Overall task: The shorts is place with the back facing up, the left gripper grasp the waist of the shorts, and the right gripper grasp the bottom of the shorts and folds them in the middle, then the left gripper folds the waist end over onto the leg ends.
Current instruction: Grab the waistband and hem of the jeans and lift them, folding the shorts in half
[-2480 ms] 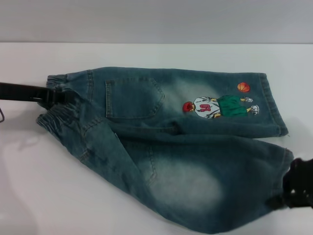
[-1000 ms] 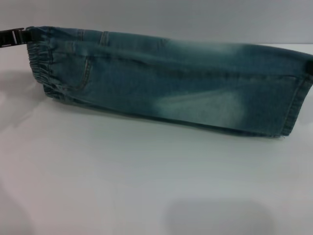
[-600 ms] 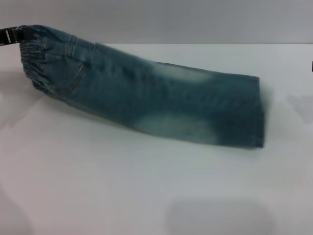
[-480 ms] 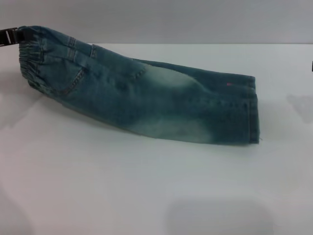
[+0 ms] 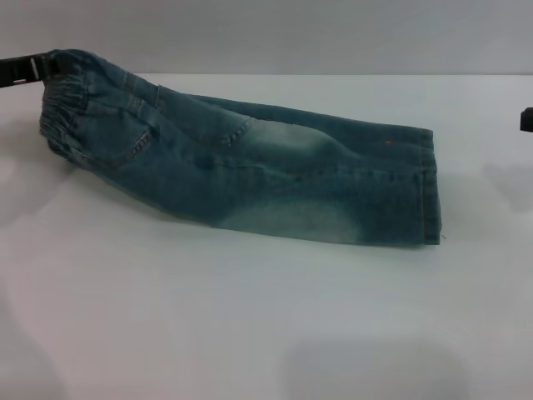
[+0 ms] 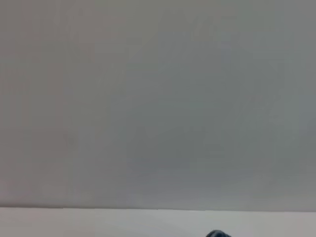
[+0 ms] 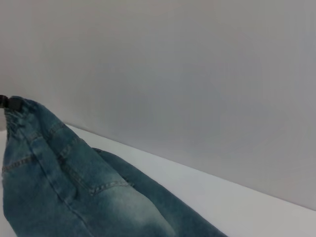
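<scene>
The blue denim shorts (image 5: 250, 171) lie folded lengthwise across the white table (image 5: 250, 325), one leg stacked on the other. My left gripper (image 5: 48, 65) is at the far left, shut on the elastic waist, which it holds a little above the table. The leg ends (image 5: 429, 187) rest flat on the table at the right. Only a dark bit of my right gripper (image 5: 526, 119) shows at the right edge, apart from the cloth. In the right wrist view the shorts (image 7: 74, 187) rise toward the left gripper (image 7: 9, 102).
A grey wall (image 5: 266, 33) runs behind the table's far edge. Bare white tabletop lies in front of the shorts. The left wrist view holds mostly wall and a strip of table (image 6: 98, 222).
The near leg was lifted and folded over the far one. The right gripper then let go and drew off to the right; the leg ends settled flat. The waist stays held and has moved up and toward the wall.
</scene>
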You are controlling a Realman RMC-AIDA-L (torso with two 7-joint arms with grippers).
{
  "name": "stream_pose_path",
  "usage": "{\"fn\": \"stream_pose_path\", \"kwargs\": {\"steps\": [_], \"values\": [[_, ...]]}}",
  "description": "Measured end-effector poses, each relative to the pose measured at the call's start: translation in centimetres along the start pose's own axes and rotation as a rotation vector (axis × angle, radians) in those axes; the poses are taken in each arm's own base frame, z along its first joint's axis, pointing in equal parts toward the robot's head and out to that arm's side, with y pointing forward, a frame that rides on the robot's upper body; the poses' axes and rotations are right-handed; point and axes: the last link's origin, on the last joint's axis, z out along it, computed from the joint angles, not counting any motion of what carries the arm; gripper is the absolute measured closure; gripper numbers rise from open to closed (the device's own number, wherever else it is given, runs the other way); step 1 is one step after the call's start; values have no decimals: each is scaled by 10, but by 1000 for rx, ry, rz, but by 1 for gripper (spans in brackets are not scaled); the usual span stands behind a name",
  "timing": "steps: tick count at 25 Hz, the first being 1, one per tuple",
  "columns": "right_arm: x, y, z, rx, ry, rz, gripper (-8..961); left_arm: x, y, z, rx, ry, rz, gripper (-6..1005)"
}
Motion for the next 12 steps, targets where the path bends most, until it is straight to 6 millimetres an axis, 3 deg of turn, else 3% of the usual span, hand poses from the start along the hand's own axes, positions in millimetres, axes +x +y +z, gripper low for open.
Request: {"fn": "stream_pose_path", "kwargs": {"steps": [12], "values": [[6,3,5,-3,-54,8,954,-1,25,37,50,-31,123,857]]}}
